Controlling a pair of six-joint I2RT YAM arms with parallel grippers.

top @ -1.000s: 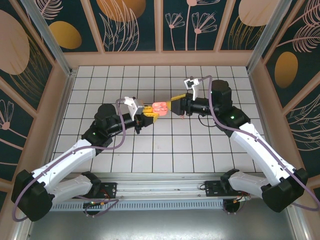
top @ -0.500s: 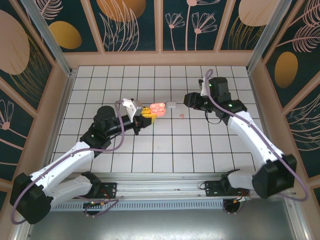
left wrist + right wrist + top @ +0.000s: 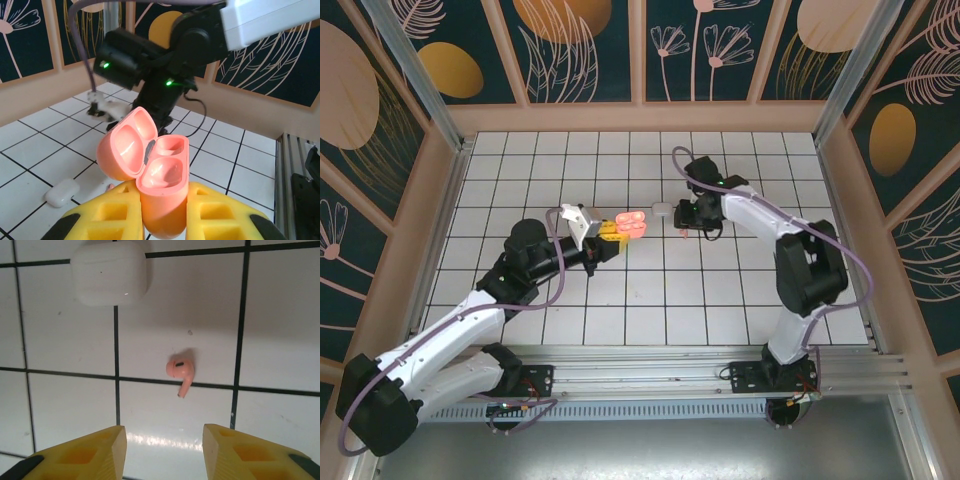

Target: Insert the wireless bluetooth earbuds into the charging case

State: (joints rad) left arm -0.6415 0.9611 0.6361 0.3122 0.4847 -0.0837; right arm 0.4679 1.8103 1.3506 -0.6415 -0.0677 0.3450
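Observation:
My left gripper (image 3: 612, 230) is shut on a salmon-pink charging case (image 3: 633, 221), held above the tiles with its lid open. In the left wrist view the case (image 3: 162, 175) sits upright between the yellow fingers (image 3: 105, 212), and both wells look bare. A pink earbud (image 3: 180, 372) lies on a tile line, stem toward the camera. My right gripper (image 3: 162, 432) hangs open just above it, with nothing between its fingers. From above, that gripper (image 3: 686, 218) points down over the earbud (image 3: 684, 233), right of the held case.
A closed white case (image 3: 110, 272) lies on the tiles just beyond the pink earbud, also seen from above (image 3: 662, 210) and low left in the left wrist view (image 3: 62, 192). The right arm (image 3: 790, 250) is folded back over the right tiles. Wooden walls (image 3: 640, 118) surround the floor.
The right gripper has drawn back from the pink case, turned downward and settled over the pink earbud. The left gripper has shifted slightly with the case still in it.

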